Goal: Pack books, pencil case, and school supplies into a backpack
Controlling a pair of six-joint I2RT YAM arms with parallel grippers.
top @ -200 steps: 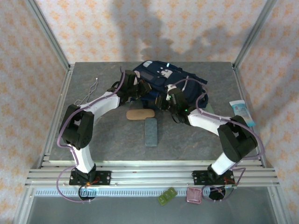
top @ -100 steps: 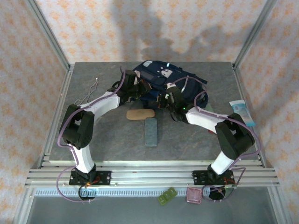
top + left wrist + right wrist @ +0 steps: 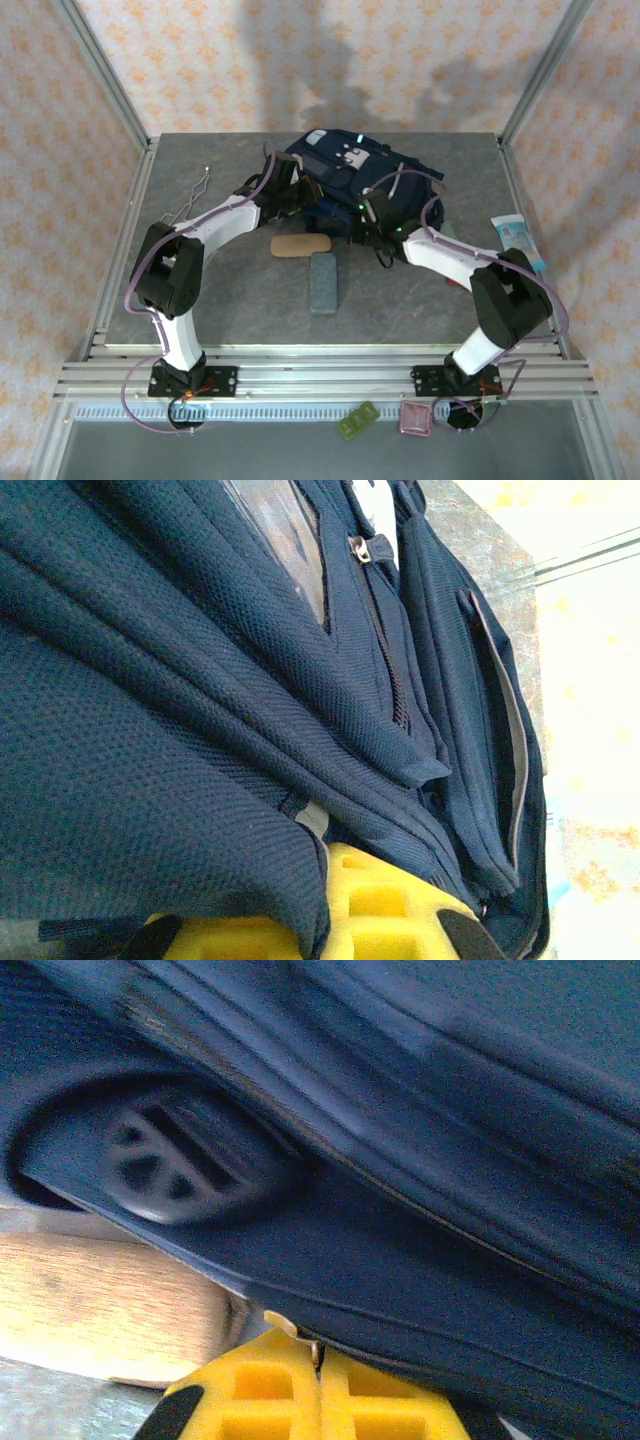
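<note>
Grey table (image 3: 230,300), one backpack (image 3: 412,184), left pincer (image 3: 318,912) and right pincer (image 3: 318,1380) each clamped on its fabric

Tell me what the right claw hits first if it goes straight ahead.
The backpack: its navy fabric lies directly ahead of the right claw, whose shut tips apparently touch it. The tan case sits off to one side.
</note>
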